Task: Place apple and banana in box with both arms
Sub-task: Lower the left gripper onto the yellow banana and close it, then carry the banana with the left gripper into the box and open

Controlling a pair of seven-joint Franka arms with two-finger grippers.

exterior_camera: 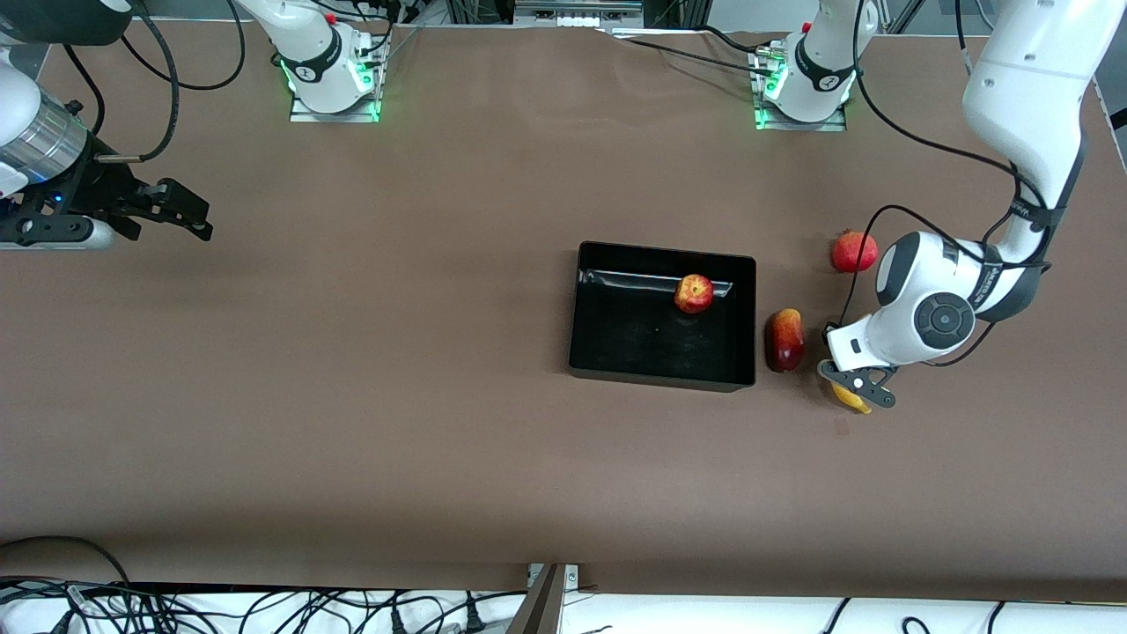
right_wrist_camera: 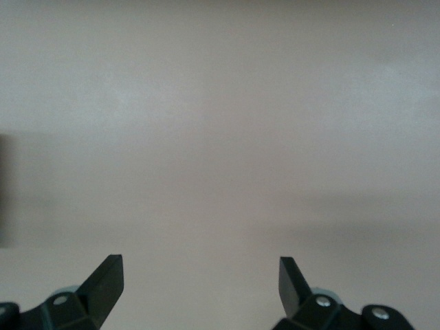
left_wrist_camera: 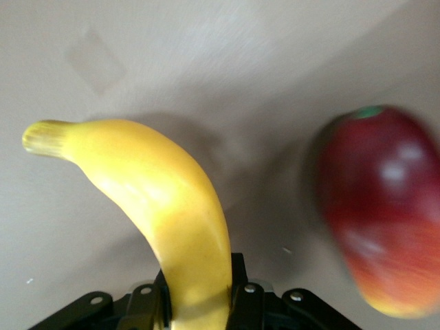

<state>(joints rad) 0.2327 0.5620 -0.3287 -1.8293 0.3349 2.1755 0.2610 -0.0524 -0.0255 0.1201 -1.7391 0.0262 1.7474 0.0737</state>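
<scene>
The apple point(exterior_camera: 694, 293), red with yellow patches, lies in the black box point(exterior_camera: 616, 357), by the box wall nearest the robots' bases. My left gripper point(exterior_camera: 852, 394) is low at the table beside the box toward the left arm's end, shut on the yellow banana point(exterior_camera: 851, 398), which is mostly hidden under it. In the left wrist view the banana point(left_wrist_camera: 172, 206) runs out from between the fingers point(left_wrist_camera: 141, 306). My right gripper point(exterior_camera: 180, 211) is open and empty over bare table at the right arm's end, waiting; it also shows in the right wrist view point(right_wrist_camera: 201, 282).
An elongated red-yellow fruit point(exterior_camera: 784, 339) lies between the box and the left gripper; it shows in the left wrist view point(left_wrist_camera: 385, 206). A uniformly red round fruit point(exterior_camera: 854, 252) lies farther from the front camera, beside the left arm's wrist.
</scene>
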